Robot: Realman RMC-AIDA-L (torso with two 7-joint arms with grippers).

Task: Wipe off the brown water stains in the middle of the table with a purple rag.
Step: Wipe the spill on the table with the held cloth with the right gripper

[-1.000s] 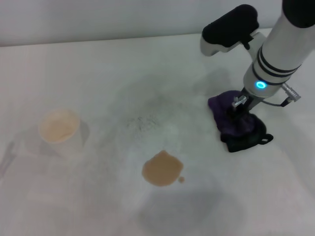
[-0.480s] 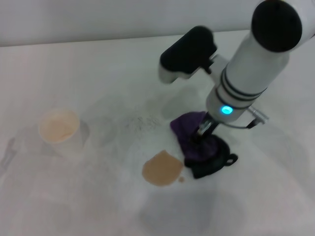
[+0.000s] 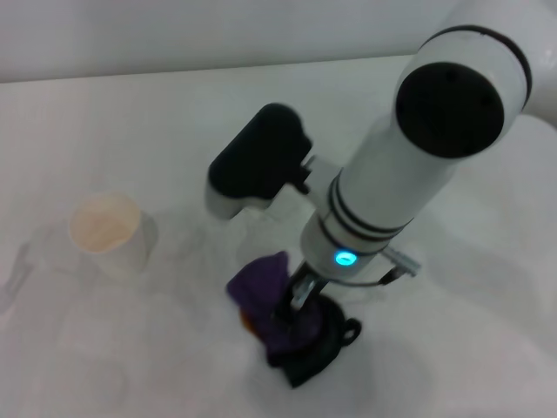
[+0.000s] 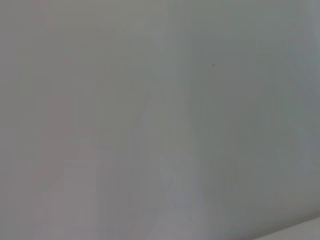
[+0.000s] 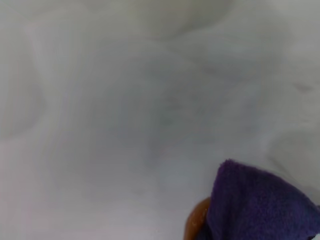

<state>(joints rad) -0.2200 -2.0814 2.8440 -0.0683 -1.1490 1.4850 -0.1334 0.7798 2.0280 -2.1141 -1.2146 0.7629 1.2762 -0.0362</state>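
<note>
**One arm, one rag, pressed down on the stain**

One arm works: the right gripper point(image 3: 294, 300) reaches down from the thick white forearm with its black bands and a glowing cyan ring, and its metal fingers pinch the purple rag point(image 3: 271, 300) from above. The rag is a soft, nappy, bunched cloth, dark purple on top with a black part and a small black loop point(image 3: 350, 330) trailing on the side toward the robot's right. It rests on the table point(image 3: 130, 366), near the middle of the front half.

Almost all of the brown water stains point(image 3: 247, 323) lie hidden under the cloth (only a thin orange-brown sliver peeks out at the rag's left edge in the head view). The right wrist view shows the same thing close up: a fuzzy purple fold point(image 5: 260, 205) with a wet brown crescent point(image 5: 196, 220) touching its edge, on the pale tabletop point(image 5: 125, 125).

A white paper cup point(image 3: 109, 233), round-rimmed with a tan inside, stands upright well apart to the left of the rag. The arm's black, rounded joint housing point(image 3: 448, 87) and wide forearm block much of the tabletop behind the rag.

The left wrist view gives only a flat grey-white blank, and the left gripper appears nowhere.
</note>
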